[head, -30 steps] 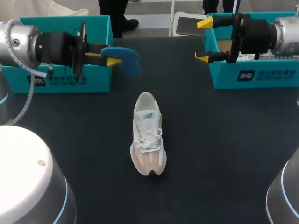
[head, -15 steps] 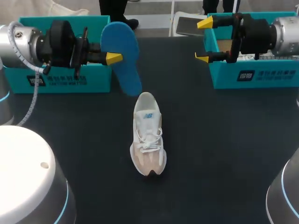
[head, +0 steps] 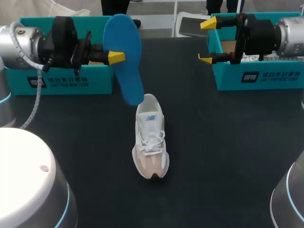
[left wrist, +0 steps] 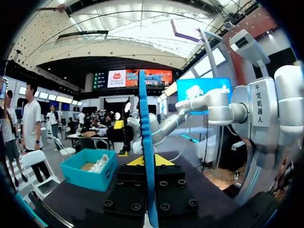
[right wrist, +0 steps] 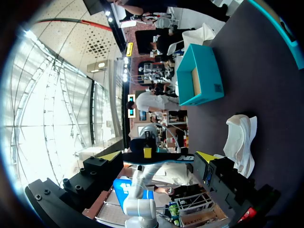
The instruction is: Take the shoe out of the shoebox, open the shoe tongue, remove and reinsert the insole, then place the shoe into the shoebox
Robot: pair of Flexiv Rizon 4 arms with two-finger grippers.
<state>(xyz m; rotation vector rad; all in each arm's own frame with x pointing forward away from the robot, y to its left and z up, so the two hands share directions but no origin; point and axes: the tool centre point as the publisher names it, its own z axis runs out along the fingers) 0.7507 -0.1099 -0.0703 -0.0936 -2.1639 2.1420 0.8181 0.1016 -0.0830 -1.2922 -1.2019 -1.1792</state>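
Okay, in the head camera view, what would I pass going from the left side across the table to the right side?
Left teal box → blue insole, shut in the left hand → white shoe → right hand, open → right teal box.

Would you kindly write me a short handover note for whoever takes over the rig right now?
Left tool: shut on the insole, its lower end by the heel of the shoe.
Right tool: open, empty, by the right box.
Shoe: on the table, in neither box.
Done: shoe out, insole out.
Left: reinsert insole, put shoe in box.
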